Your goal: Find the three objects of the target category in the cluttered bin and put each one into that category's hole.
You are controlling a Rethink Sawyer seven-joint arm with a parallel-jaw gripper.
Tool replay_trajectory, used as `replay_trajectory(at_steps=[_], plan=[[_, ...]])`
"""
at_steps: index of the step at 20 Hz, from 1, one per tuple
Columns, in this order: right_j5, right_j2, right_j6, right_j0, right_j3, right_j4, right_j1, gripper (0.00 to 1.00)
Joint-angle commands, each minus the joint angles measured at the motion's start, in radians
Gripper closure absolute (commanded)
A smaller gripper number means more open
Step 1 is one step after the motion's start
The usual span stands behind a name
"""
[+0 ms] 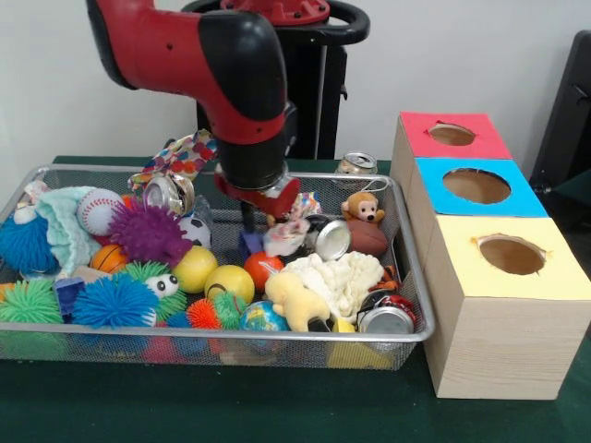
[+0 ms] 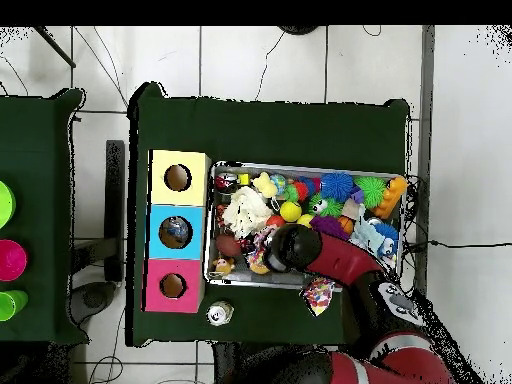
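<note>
Here, arm: the red and black arm comes down into the wire mesh bin (image 1: 411,277), its gripper (image 1: 249,226) low among the toys near the bin's middle, toward the far rim.
Gripper state: cannot tell; the wrist and the clutter hide how it stands.
Bin: it lies on the green table (image 1: 277,406), just beside the row of boxes, and is filled almost to the rim.
Boxes: three joined wooden boxes, red-topped (image 1: 489,138), blue-topped (image 1: 434,180) and yellow-topped (image 1: 554,268), each with one round hole in its top.
Cans in the bin: one silver can (image 1: 169,194) lies tilted at the far rim left of the gripper; one (image 1: 331,238) lies just right of the gripper, open end showing; one red-and-silver can (image 1: 388,314) sits in the near right corner.
Can outside: a silver can (image 1: 356,164) stands on the table behind the bin's far rim, near the red-topped box.
Soft toys: a small monkey (image 1: 362,207) sits at the far right corner above a brown football (image 1: 369,238); a cream plush (image 1: 337,277) and a yellow plush (image 1: 295,300) lie near the right end.
Balls: a baseball (image 1: 98,210), a purple spiky ball (image 1: 148,233), two yellow balls (image 1: 196,269), a blue spiky ball (image 1: 113,303).
Outside, far rim: a patterned cloth toy (image 1: 185,155) leans over the edge.
</note>
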Motion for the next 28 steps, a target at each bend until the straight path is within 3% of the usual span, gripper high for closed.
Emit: replay_trajectory(at_steps=[1,15,19,22,25,28], plan=[[-0.066,0.115,0.226,0.064,0.112,0.099,0.029,0.0],[-0.061,0.084,0.164,0.099,0.124,0.168,0.008,0.0],[-0.033,0.01,0.104,0.12,0.036,0.108,0.004,0.0],[0.066,-0.059,0.04,0.13,-0.062,0.059,-0.021,0.0],[0.155,-0.081,-0.004,0.121,-0.115,0.033,-0.05,0.0],[0.182,-0.071,-0.011,0.105,-0.125,0.027,-0.055,0.0]])
